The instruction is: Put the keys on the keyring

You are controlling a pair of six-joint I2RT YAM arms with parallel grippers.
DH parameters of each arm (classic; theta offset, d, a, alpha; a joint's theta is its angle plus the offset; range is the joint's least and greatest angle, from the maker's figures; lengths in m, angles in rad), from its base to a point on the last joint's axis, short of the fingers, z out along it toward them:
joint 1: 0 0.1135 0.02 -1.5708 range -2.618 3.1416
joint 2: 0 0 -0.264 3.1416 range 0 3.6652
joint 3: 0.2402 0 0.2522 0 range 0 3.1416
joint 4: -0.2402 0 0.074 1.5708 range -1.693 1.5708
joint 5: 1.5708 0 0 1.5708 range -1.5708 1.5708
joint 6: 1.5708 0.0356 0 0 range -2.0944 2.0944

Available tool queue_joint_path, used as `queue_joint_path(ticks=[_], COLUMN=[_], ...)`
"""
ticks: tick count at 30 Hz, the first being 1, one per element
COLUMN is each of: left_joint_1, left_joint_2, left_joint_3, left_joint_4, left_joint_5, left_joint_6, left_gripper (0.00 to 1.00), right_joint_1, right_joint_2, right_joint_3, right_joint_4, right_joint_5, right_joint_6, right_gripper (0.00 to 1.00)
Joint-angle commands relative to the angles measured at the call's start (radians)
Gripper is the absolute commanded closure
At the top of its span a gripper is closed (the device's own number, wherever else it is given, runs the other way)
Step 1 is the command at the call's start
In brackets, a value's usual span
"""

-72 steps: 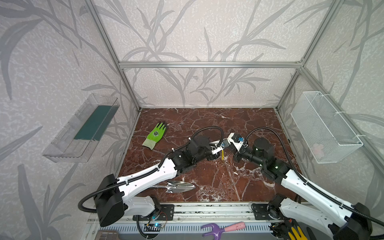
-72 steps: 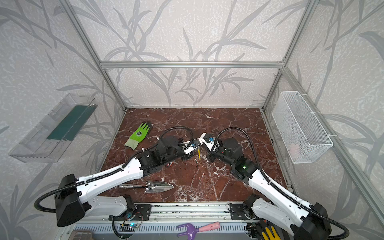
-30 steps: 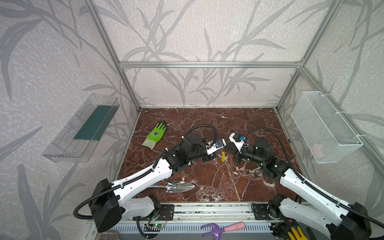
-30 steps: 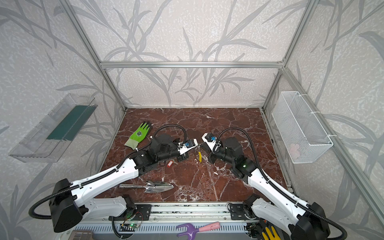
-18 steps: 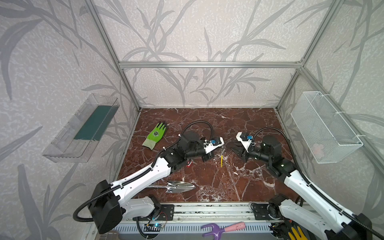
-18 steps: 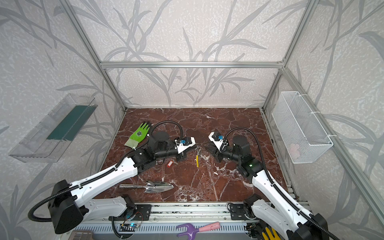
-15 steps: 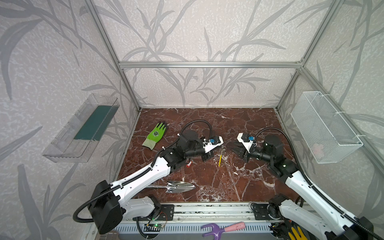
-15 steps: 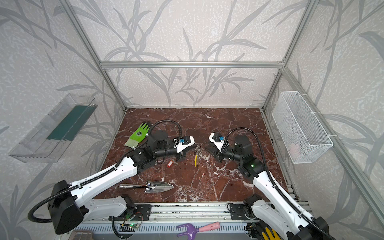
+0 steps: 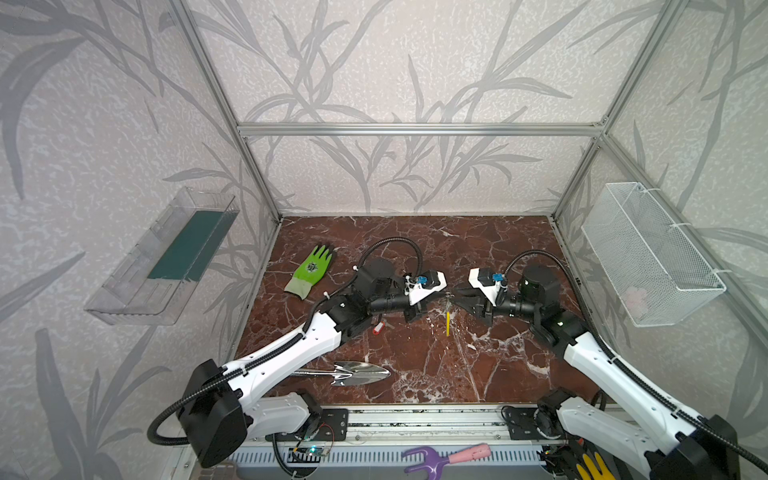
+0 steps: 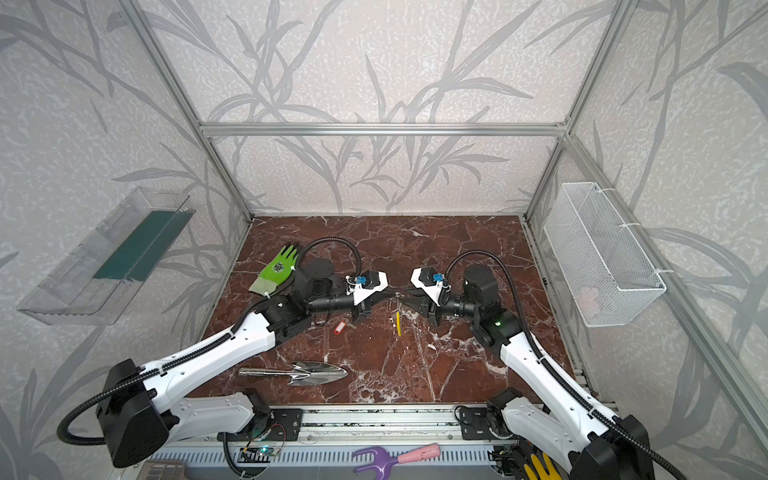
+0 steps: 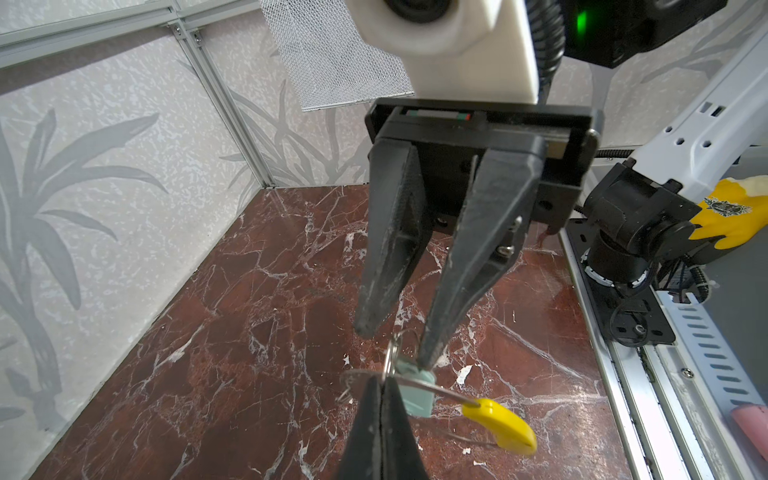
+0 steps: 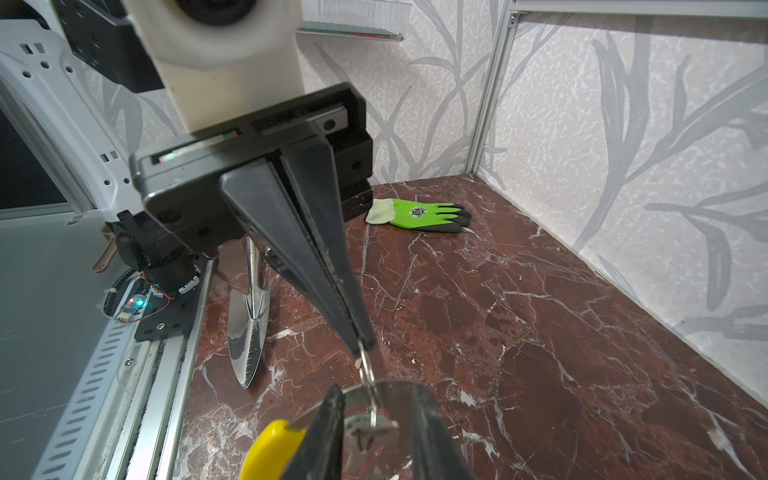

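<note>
Marble tabletop (image 9: 478,249) bears trowel (image 9: 357,372), glove (image 9: 311,271), red-tagged key (image 10: 340,327); left end effector (image 11: 381,384) pinches keyring (image 11: 498,422), right end effector (image 11: 397,345) narrowly parted.

I see the thin grey keyring (image 11: 496,419) held aloft mid-workspace, yellow segment hanging down, the mint-green tagged key (image 11: 415,392) against its wire. The red-tagged key (image 10: 340,327) lies flat on the tabletop (image 10: 415,365), apart.

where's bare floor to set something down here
Bare marble along the back wall, beyond the green glove; also at the front, between trowel and right arm. Crowded mid-floor: left end effector and right end effector meet at the keyring, red-tagged key nearby.
</note>
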Motion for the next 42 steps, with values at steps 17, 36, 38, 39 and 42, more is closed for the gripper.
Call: queue_joint_path(ticks=[17, 36, 38, 39, 42], left_joint_1=[0.006, -0.024, -0.029, -0.032, -0.039], left_joint_2=[0.024, 0.097, 0.101, 0.104, 0.113], left_joint_3=[0.029, 0.256, 0.260, 0.262, 0.270], left_joint_4=[0.046, -0.357, -0.356, -0.355, -0.354], left_joint_5=[0.008, -0.045, -0.044, -0.042, -0.036], left_joint_6=[0.015, 0.332, 0.338, 0.338, 0.337], left_gripper=[1.00, 0.76, 0.77, 0.77, 0.77], right_joint_1=[-0.001, -0.001, -0.001, -0.001, -0.001], right_joint_2=[0.015, 0.070, 0.070, 0.070, 0.072], right_joint_3=[0.051, 0.257, 0.258, 0.257, 0.259], right_joint_4=[-0.034, -0.466, -0.467, -0.469, -0.468], right_joint_5=[-0.036, -0.023, -0.027, -0.029, -0.034], right_joint_6=[-0.075, -0.261, -0.260, -0.260, -0.257], right_gripper=[1.00, 1.00, 1.00, 1.00, 1.00])
